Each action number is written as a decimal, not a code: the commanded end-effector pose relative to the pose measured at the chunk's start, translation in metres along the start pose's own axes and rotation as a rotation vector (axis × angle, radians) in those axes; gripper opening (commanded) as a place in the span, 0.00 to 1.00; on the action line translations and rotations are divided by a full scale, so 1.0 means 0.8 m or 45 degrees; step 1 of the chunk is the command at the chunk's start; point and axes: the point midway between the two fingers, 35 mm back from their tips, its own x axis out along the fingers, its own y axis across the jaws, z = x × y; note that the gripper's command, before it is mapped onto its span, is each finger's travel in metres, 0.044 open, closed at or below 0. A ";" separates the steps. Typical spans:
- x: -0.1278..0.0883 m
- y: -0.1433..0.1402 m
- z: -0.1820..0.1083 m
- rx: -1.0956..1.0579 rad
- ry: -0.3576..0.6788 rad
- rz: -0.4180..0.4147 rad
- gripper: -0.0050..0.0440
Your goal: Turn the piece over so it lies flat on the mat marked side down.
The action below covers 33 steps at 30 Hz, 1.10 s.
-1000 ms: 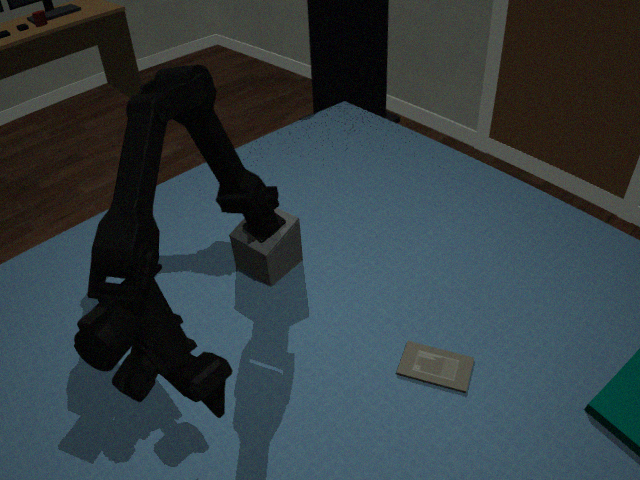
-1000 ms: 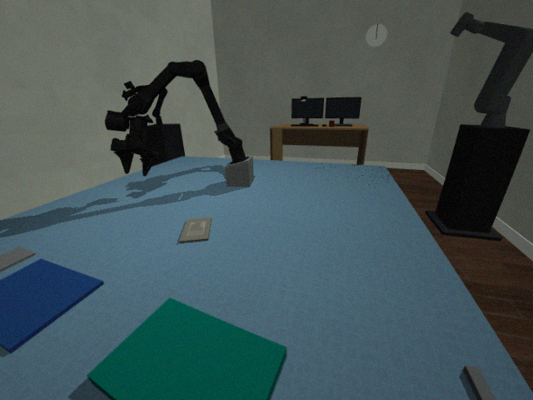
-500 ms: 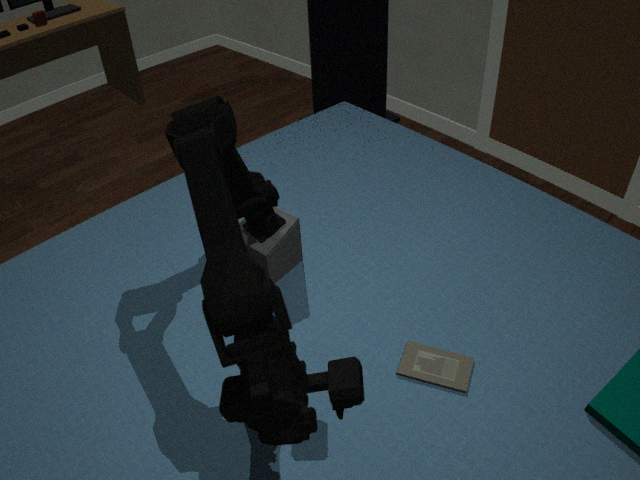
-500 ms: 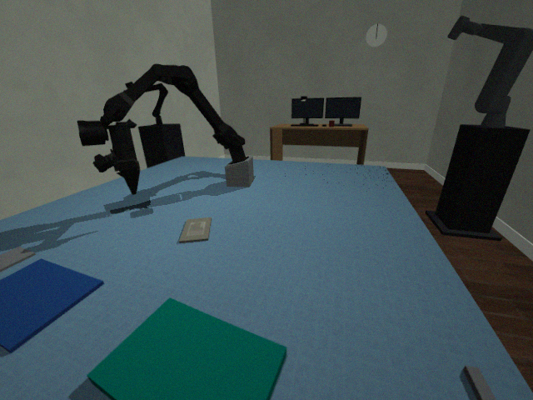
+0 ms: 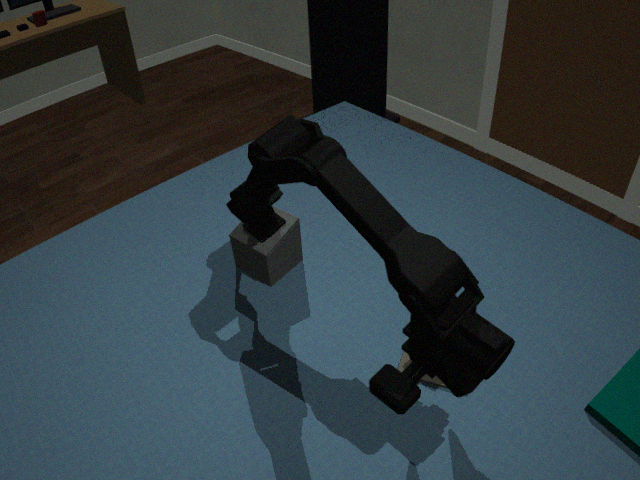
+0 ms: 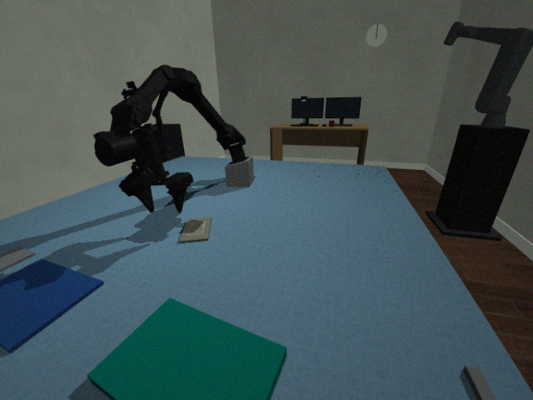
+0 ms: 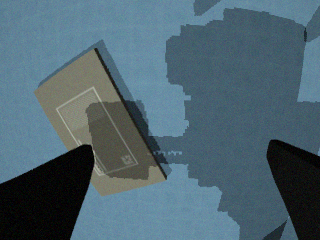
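Note:
The piece [image 6: 195, 229] [image 7: 74, 96] is a thin tan rectangle lying flat on the blue mat [image 5: 155, 361] [image 6: 322, 258] [image 7: 100, 14]. Its white marked outline faces up. My gripper [image 6: 164, 207] [image 7: 183, 152] [image 5: 413, 373] is open wide and empty. It hangs a little above the mat, with its fingers pointing down. In the wrist view the piece lies by my left finger, partly in the gripper's shadow, and my right finger is well apart from it. In the top view my wrist hides nearly all of the piece.
My grey base block [image 5: 268, 258] [image 6: 239, 174] stands farther back on the mat. A green pad [image 6: 189, 357] [image 5: 620, 408] and a blue pad [image 6: 38, 297] lie near the front. Small grey slabs [image 6: 15, 257] [image 6: 477, 381] lie at the edges. A black pedestal [image 6: 481, 181] stands off the mat.

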 end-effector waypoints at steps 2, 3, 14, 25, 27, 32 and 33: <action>0.004 0.017 0.006 -0.116 0.029 -0.043 1.00; 0.006 0.028 0.008 -0.162 0.038 -0.055 1.00; 0.013 0.091 0.012 -0.428 0.080 -0.128 1.00; 0.018 0.108 0.014 -0.508 0.099 -0.152 1.00; 0.019 0.112 0.014 -0.522 0.102 -0.156 1.00; 0.028 0.107 0.013 -0.505 0.096 -0.152 1.00; 0.034 0.107 0.013 -0.507 0.096 -0.153 1.00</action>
